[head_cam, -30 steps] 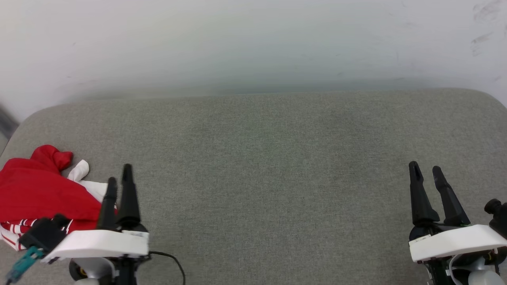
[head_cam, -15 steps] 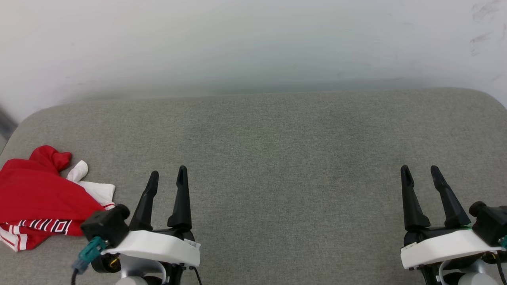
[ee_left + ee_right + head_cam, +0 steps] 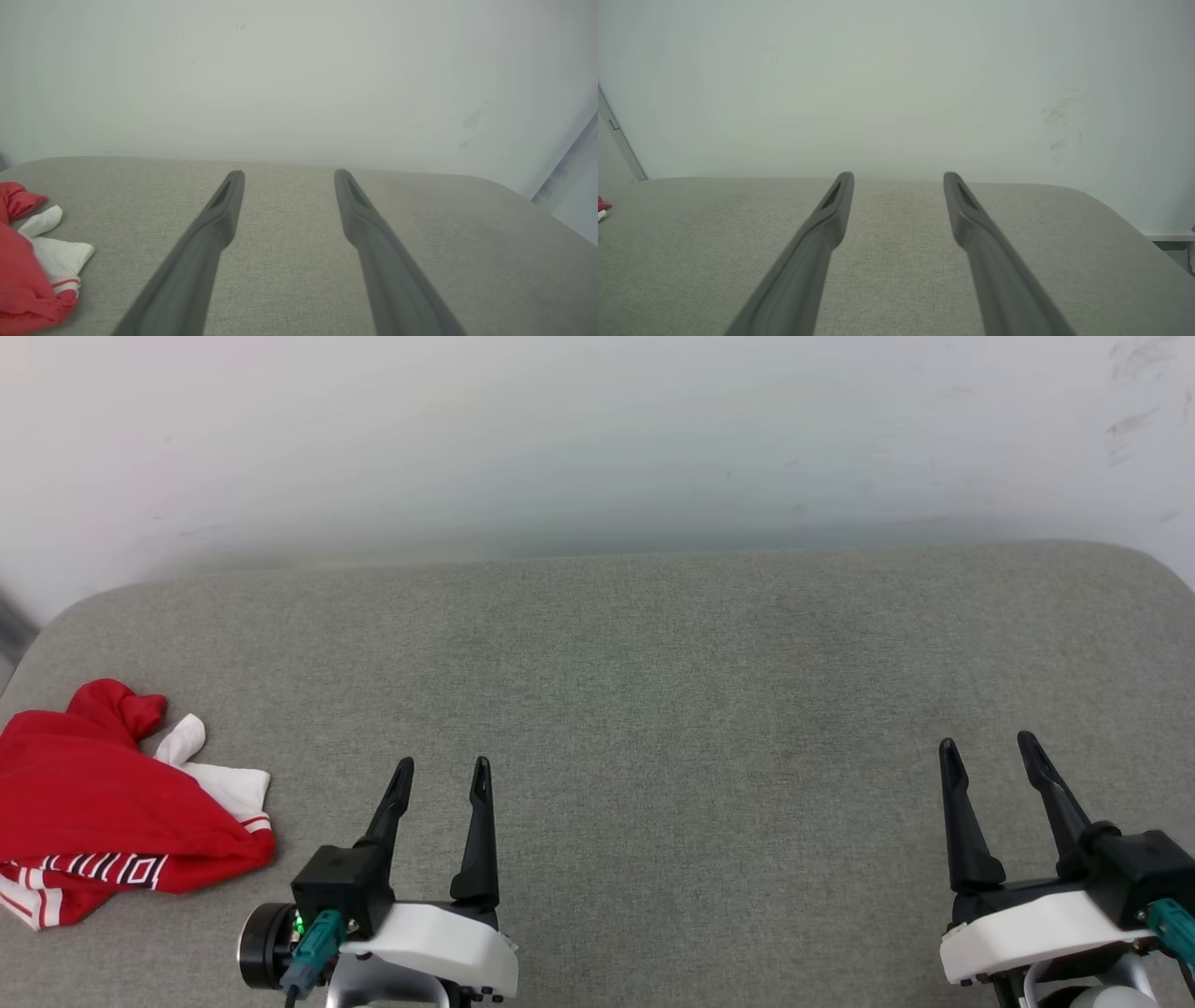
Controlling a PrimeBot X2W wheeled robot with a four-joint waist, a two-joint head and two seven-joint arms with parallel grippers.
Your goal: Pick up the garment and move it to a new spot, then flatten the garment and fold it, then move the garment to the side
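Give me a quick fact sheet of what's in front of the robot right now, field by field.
surface: grey padded top, set against a pale wall
shirt: red with a white sleeve and striped trim, loosely folded and set aside at the surface's left end
left gripper: open, empty, to the right of the shirt and apart from it
right gripper: open, empty, near the surface's right end
held: nothing
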